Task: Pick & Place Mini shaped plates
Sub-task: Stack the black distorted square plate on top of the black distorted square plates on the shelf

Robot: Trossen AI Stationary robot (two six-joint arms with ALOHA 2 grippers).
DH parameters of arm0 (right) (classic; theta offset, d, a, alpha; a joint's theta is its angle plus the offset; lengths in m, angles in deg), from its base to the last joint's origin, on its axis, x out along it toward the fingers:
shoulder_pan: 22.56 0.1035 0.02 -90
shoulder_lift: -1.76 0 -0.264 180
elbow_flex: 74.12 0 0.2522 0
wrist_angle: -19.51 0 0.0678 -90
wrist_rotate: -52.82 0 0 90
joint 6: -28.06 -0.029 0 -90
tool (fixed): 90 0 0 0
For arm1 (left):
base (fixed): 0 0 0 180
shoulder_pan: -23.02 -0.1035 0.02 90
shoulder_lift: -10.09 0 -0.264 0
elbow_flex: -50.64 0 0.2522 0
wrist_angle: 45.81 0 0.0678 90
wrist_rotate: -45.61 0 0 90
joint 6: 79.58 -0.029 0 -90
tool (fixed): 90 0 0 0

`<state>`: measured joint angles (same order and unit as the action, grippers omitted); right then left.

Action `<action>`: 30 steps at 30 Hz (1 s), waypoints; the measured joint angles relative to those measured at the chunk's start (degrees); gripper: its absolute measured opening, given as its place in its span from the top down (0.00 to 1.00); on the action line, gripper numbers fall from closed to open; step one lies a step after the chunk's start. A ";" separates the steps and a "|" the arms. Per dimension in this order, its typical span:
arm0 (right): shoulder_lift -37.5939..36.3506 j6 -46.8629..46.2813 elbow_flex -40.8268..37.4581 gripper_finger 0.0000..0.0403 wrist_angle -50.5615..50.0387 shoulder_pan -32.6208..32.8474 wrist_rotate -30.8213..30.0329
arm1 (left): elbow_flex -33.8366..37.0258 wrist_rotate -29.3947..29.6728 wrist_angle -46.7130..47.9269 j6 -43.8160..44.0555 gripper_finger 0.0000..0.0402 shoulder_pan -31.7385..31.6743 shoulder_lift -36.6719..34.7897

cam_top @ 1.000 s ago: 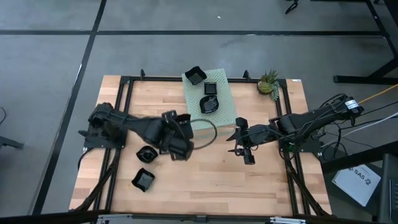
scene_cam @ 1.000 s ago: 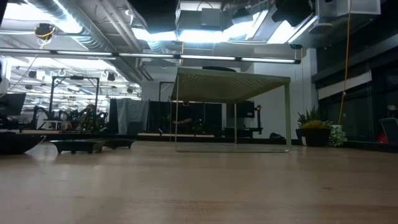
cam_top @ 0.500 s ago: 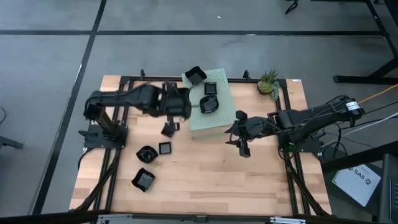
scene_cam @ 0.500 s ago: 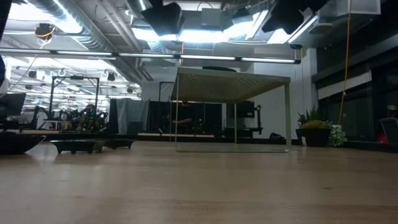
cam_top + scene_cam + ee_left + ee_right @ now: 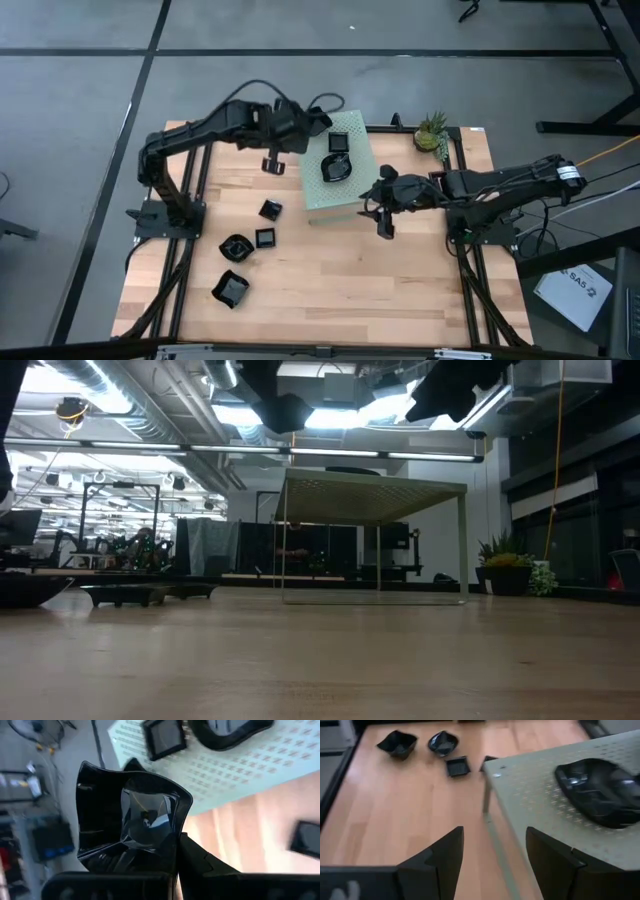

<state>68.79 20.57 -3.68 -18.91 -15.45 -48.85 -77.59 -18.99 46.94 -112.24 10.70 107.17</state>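
My left gripper [image 5: 272, 164] hangs high above the table, just left of the pale green perforated box [image 5: 360, 150], shut on a glossy black wavy-rimmed square plate [image 5: 132, 815]. In the low view it shows as a dark shape [image 5: 285, 410] above the box's left edge. On the box rest a square-ish plate [image 5: 314, 122] at the far left corner, a small square plate [image 5: 338, 142] and a larger wavy plate [image 5: 338, 168]. My right gripper [image 5: 385, 215], open [image 5: 492, 865], hovers at the box's near right corner, touching nothing. My left gripper holds the wavy-rimmed plate by the edge nearest the wrist [image 5: 170, 847]. One finger [image 5: 200, 865] lies against that edge's outer side; the plate hides the other. The plate is lifted clear and tipped up, its hollow facing the wrist camera.
Several more black plates lie on the wood left of the box: two small square ones [image 5: 270, 208] [image 5: 265, 238], a round-ish one [image 5: 236, 246] and a wavy one [image 5: 230, 288]. A small plant [image 5: 432, 130] stands at the far right corner. Bare wood lies near and right of centre.
My left gripper has risen a little from over the table's left middle and swung toward the far edge, ending high beside the box's left side with the plate in it. My right gripper has drifted a little toward the box's near right corner.
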 joint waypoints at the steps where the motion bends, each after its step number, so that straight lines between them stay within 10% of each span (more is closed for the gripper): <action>1: 0.00 -0.01 -0.01 0.47 0.25 -0.25 -0.82 | 0.02 -0.15 -0.99 -2.11 0.99 -0.79 0.00; 14: 0.00 -3.00 0.01 0.47 1.70 -2.62 -8.18 | 0.00 -7.45 -8.34 -28.67 0.99 -10.22 2.50; 30: 0.00 -8.78 -0.01 0.47 2.12 -2.90 -8.29 | 0.00 -10.10 -11.77 -39.66 0.99 -13.99 12.71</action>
<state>68.79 11.79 -3.70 -16.78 -18.35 -57.14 -77.59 -29.08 35.17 -151.90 -3.29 119.88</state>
